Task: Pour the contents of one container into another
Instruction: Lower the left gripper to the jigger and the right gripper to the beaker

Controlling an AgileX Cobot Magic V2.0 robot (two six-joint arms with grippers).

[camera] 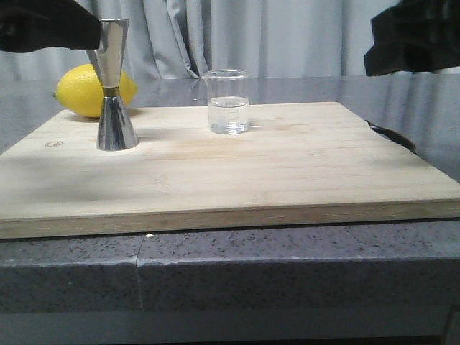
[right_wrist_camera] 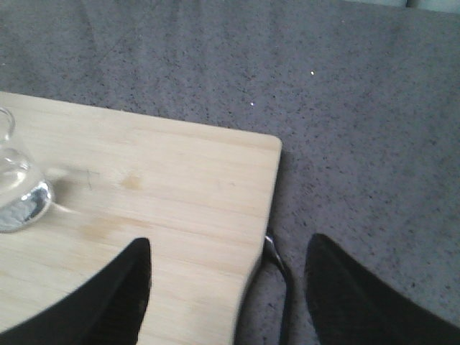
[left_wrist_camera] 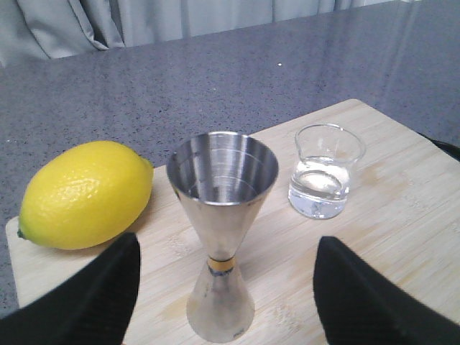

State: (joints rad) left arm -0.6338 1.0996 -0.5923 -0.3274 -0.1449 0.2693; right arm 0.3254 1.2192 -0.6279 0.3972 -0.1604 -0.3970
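Observation:
A small clear glass beaker holding clear liquid stands upright near the back middle of the wooden board. To its left rises the tall steel jigger, hourglass-shaped with a gold waist, its upper cup looking empty in the left wrist view. My left gripper is open, its two black fingers spread either side of the jigger without touching it. The right gripper is open too, held above the board's right edge, with the beaker off to one side. Both arms sit high in the front view.
A yellow lemon lies behind the jigger at the board's back left corner. A dark cable-like loop runs beside the board's right edge. Grey speckled countertop surrounds the board, with curtains behind.

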